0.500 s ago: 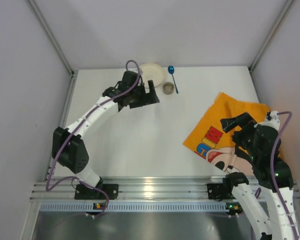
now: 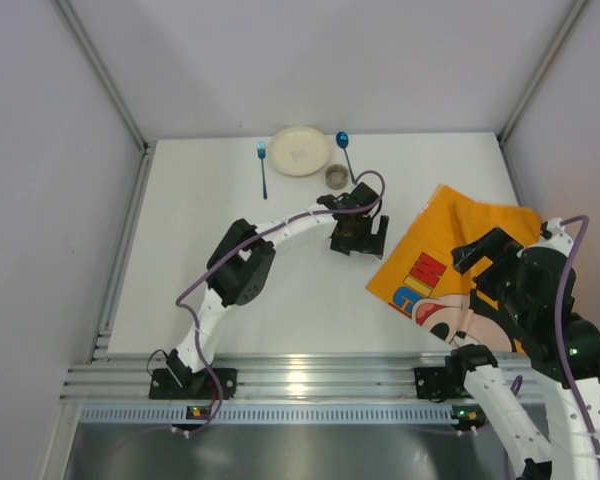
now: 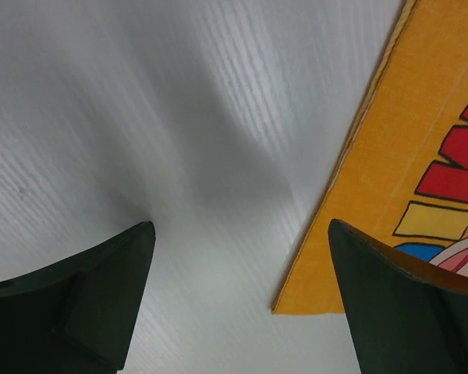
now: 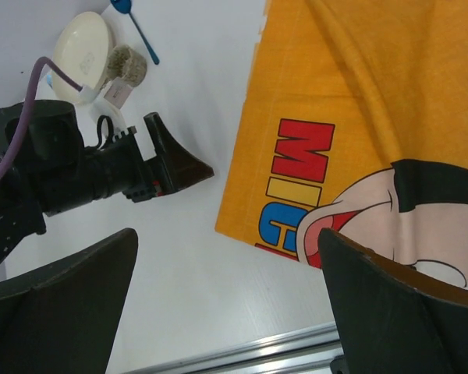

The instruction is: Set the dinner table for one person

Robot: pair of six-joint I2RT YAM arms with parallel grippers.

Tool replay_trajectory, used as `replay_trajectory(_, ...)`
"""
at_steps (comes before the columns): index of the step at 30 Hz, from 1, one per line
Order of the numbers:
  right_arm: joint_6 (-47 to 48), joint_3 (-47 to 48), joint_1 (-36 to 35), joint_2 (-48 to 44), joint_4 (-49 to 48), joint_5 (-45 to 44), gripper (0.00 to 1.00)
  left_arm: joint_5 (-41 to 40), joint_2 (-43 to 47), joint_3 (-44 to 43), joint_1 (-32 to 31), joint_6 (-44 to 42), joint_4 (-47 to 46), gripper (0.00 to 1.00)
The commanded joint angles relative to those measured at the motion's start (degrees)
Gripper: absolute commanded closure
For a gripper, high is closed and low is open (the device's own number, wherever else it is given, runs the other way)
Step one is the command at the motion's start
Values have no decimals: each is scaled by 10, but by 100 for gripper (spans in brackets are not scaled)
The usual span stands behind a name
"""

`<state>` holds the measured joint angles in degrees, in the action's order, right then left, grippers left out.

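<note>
The white dinner table carries an orange cartoon-mouse placemat, lying askew at the right. At the back stand a cream plate, a blue fork to its left, a blue spoon and a small cup to its right. My left gripper is open and empty, low over the table at the placemat's left edge; in its wrist view the mat's corner lies between the fingers. My right gripper is open and empty above the placemat.
Grey walls close in the table on the left, back and right. An aluminium rail runs along the near edge. The left arm stretches across the table's middle. The right wrist view shows the left gripper, plate and cup.
The left arm has swung from beside the plate at the back to the placemat's left edge. The blue fork now shows left of the plate. The right arm has barely moved.
</note>
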<state>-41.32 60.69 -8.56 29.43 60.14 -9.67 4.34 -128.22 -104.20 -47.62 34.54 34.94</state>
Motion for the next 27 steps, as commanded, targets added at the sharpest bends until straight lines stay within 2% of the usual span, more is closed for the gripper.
replay_trajectory(1, 27, 29, 0, -11, 53, -32, 0, -16, -31, -74, -3, -2, 19, 1)
replay_trajectory(8, 62, 51, 0, -18, 88, -69, 0, 30, -105, -129, -41, -2, 11, 2)
replay_trajectory(15, 79, 57, 0, -9, 92, -74, 0, 62, -163, -161, -85, 11, 13, 13)
replay_trajectory(18, 84, 54, 0, -7, 91, -69, 0, 73, -184, -187, -99, 11, 25, 24)
replay_trajectory(22, 91, 48, 0, -5, 84, -59, 0, 78, -193, -195, -100, 20, 29, 70)
replay_trajectory(23, 93, 44, 0, -4, 79, -56, 0, 67, -190, -195, -100, 19, 33, 95)
replay_trajectory(24, 93, 44, 0, -3, 75, -54, 0, 59, -183, -195, -99, 18, 39, 100)
replay_trajectory(27, 97, 42, 0, 6, 56, -39, 0, 6, -129, -166, -91, 10, 62, 100)
